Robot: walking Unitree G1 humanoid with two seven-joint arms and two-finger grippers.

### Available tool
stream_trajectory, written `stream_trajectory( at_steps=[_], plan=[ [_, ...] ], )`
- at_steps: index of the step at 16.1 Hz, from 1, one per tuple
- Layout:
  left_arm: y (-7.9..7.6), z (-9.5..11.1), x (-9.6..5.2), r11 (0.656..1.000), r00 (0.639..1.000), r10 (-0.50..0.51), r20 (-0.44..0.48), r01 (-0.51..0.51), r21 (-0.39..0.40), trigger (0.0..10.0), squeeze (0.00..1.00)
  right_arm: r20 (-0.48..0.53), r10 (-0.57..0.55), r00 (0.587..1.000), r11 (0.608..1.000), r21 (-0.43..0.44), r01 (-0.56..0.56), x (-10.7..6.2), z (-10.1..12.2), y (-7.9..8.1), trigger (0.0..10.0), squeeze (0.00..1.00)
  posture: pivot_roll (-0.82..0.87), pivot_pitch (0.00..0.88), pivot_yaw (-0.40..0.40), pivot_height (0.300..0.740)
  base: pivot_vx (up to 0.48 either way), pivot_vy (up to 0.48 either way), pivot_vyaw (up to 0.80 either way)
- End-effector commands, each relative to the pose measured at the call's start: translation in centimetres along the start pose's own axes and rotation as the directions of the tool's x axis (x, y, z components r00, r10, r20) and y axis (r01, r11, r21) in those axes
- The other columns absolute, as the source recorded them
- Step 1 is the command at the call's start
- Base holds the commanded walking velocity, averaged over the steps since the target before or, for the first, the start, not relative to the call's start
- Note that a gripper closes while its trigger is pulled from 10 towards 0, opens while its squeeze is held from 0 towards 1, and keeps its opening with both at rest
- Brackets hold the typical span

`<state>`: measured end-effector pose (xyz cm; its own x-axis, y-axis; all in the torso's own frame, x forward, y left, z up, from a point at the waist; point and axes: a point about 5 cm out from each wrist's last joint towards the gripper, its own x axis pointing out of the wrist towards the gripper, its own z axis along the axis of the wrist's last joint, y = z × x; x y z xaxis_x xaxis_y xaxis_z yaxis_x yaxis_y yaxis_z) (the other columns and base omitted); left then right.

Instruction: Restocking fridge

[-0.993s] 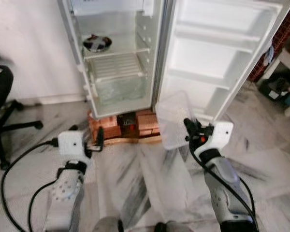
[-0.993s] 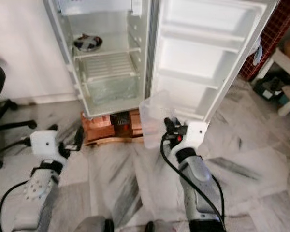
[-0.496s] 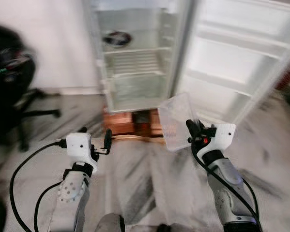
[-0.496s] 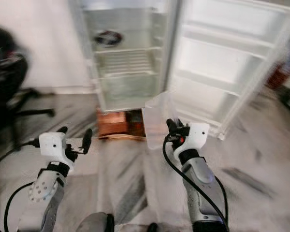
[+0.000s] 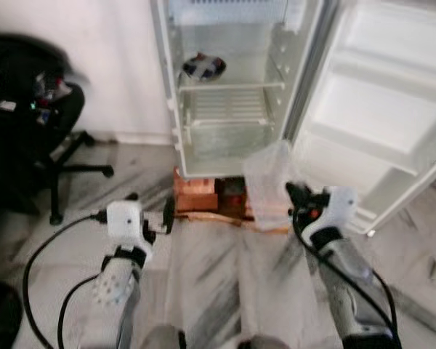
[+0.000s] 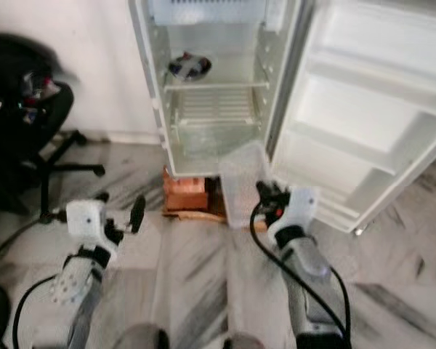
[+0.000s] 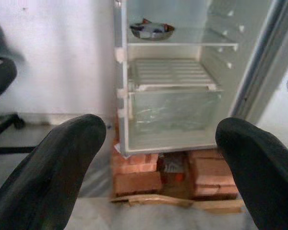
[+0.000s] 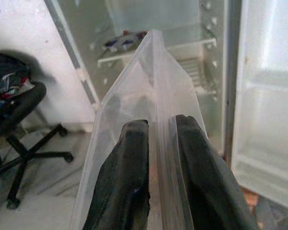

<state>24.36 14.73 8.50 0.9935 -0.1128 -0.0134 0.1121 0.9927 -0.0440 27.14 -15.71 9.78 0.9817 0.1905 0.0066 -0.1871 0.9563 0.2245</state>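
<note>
The robot stood before an open fridge (image 5: 229, 80), its door (image 5: 381, 109) swung wide to the right with bare white door shelves. The right gripper (image 8: 159, 158) was raised ahead of the body, its 2 black fingers (image 8: 125, 172) clamped on the wall of a clear plastic container (image 5: 270, 178), held upright in front of the fridge's lower edge and the door's base. The left gripper (image 7: 158, 167) was held out a little lower, its fingers spread wide apart and holding nothing, pointed at the fridge's lower half. Inside, a dark bowl (image 5: 203, 67) with mixed contents sat on an upper shelf; below it was a white wire shelf (image 5: 229, 109) above a clear crisper drawer (image 7: 173, 110). The fridge rested on red bricks (image 5: 196, 198) with a wooden board (image 7: 177, 201) at their front, on a grey-veined marble floor (image 5: 218, 276). A black office chair (image 5: 36, 123), piled with dark items, stood well to the left against the white wall (image 5: 116, 65). Black cables (image 5: 47, 262) trailed from both arms.
</note>
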Motion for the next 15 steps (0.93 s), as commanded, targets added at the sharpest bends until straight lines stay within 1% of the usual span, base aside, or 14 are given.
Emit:
stream_trajectory(
  at_steps=[1,3,9,12,13,15],
  plan=[
    [0.89,-0.01,-0.26,1.0,1.0,0.026,-0.008,-0.026,0.014,10.0,0.0,0.004,0.03,1.0,0.999,0.012,-0.031,0.22,-0.01,0.96,10.0,0.0,0.12,0.113,-0.033,0.74,0.349,0.326,0.0],
    [0.88,-0.02,-0.26,1.0,1.0,0.027,-0.009,-0.027,0.014,10.0,0.0,0.004,0.044,0.999,0.999,0.007,-0.044,0.29,0.01,1.26,10.0,0.0,0.12,0.113,-0.033,0.74,0.351,0.326,0.0],
    [0.84,-0.12,-0.21,0.999,1.0,0.026,-0.014,-0.026,0.019,10.0,0.0,0.005,0.041,0.999,0.999,0.005,-0.042,0.42,0.08,1.22,10.0,0.0,0.13,0.112,-0.033,0.74,0.362,0.314,0.0],
    [0.67,-0.24,-0.24,0.999,0.999,0.033,-0.027,-0.033,0.03,10.0,0.0,0.015,0.036,0.999,0.999,-0.011,-0.035,0.54,0.32,1.24,10.0,0.0,0.12,0.111,-0.034,0.74,0.332,0.0,0.0],
    [0.76,-0.21,-0.26,0.999,0.999,0.038,-0.027,-0.037,0.031,10.0,0.0,0.019,0.028,0.999,1.0,-0.014,-0.028,0.49,0.34,1.12,10.0,0.0,0.12,0.11,-0.036,0.74,0.0,0.0,0.0],
    [1.02,-0.22,-0.38,0.998,0.999,0.047,-0.019,-0.047,0.038,10.0,0.0,0.042,-0.027,0.999,0.999,-0.018,0.028,0.1,0.51,0.51,10.0,0.0,0.12,0.11,-0.036,0.74,0.0,0.0,0.0]
  ],
)
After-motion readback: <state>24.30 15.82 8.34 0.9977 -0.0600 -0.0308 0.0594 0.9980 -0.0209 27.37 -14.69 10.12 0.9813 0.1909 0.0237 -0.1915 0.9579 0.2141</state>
